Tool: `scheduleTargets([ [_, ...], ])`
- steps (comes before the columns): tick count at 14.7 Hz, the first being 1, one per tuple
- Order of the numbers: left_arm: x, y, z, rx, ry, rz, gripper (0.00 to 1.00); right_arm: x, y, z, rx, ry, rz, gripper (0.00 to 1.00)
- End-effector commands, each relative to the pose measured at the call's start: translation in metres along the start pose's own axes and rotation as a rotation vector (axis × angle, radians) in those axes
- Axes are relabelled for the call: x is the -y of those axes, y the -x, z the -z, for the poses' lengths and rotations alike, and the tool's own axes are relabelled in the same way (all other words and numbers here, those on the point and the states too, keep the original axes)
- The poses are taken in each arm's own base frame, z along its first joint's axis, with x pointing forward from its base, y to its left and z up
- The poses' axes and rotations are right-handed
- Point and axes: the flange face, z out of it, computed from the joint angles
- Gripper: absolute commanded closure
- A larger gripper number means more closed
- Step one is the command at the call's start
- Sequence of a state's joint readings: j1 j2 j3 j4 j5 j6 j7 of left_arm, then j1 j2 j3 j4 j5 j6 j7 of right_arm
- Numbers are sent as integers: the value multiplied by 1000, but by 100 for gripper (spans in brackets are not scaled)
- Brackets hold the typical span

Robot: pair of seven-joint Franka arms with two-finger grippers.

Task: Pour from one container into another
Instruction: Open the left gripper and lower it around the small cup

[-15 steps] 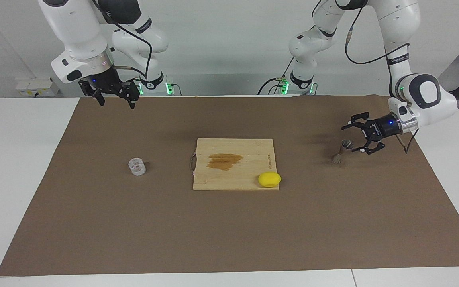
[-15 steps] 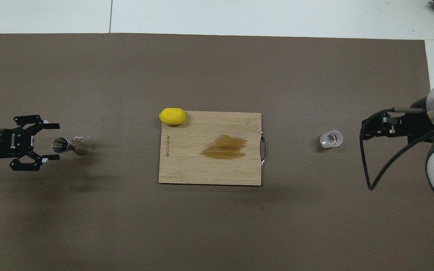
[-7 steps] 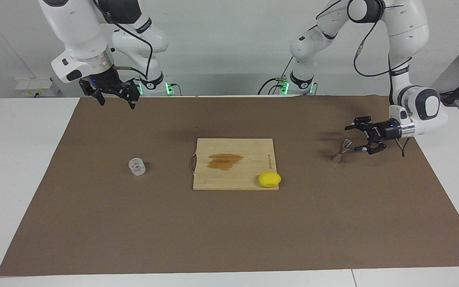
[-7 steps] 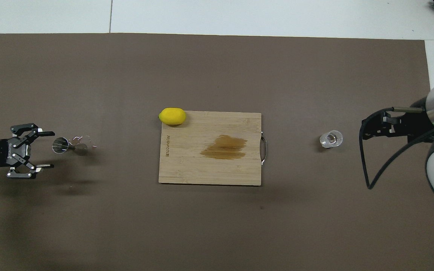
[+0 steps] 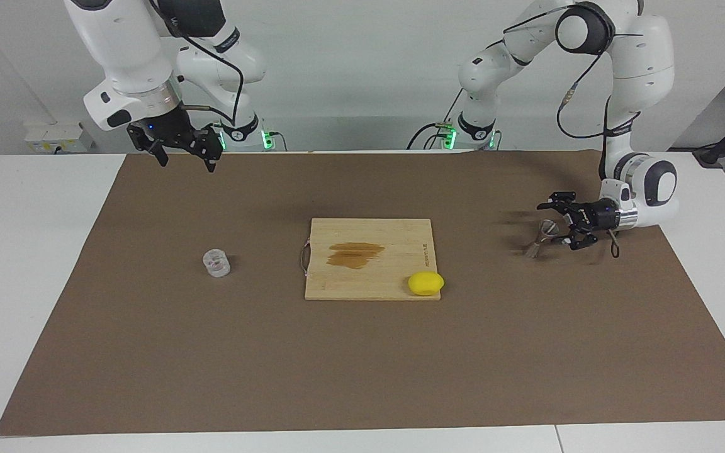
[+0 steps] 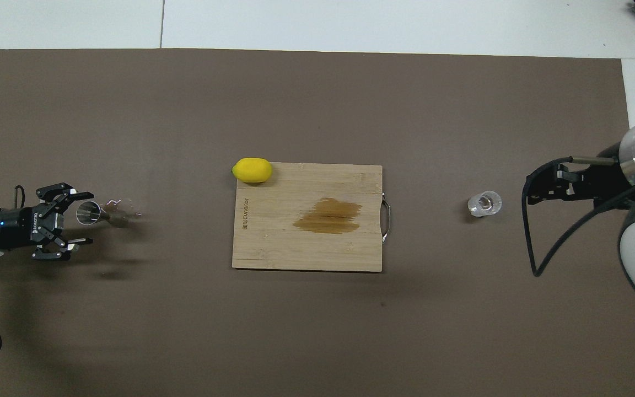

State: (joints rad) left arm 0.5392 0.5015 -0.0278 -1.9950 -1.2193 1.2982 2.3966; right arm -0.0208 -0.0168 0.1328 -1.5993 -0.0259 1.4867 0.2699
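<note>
The clear glass tumbler [image 5: 216, 263] stands on the brown mat toward the right arm's end of the table; it also shows in the overhead view [image 6: 484, 203]. The metal jigger [image 5: 537, 243] stands upright toward the left arm's end [image 6: 97, 214]. My left gripper [image 5: 551, 224] is open and low, lying sideways, with a finger on each side of the jigger's upper cone [image 6: 87, 218]; I cannot tell whether it touches. My right gripper [image 5: 184, 162] [image 6: 535, 190] is open and empty, held high over the mat's edge by the robots, apart from the tumbler.
A wooden cutting board [image 5: 400, 239] with a brown stain lies at the table's middle [image 6: 273, 242]. A yellow lemon [image 5: 426, 283] rests on its corner farthest from the robots, toward the left arm's end [image 6: 252, 170]. The brown mat [image 5: 362, 365] covers most of the table.
My left gripper has sunk lower and its arm has folded in, so its open fingers now flank the jigger's top. The right gripper, tumbler and jigger have barely moved.
</note>
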Motion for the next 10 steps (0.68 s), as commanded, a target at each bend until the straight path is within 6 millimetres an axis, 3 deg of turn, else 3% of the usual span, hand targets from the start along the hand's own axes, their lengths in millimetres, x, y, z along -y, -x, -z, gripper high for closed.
scheduleTargets([
  [1, 0, -2, -5, -24, 4, -21, 0, 0, 4, 2, -11, -7, -20, 0],
  [10, 0, 0, 10, 8, -30, -72, 3, -1, 5, 0, -8, -6, -21, 0],
])
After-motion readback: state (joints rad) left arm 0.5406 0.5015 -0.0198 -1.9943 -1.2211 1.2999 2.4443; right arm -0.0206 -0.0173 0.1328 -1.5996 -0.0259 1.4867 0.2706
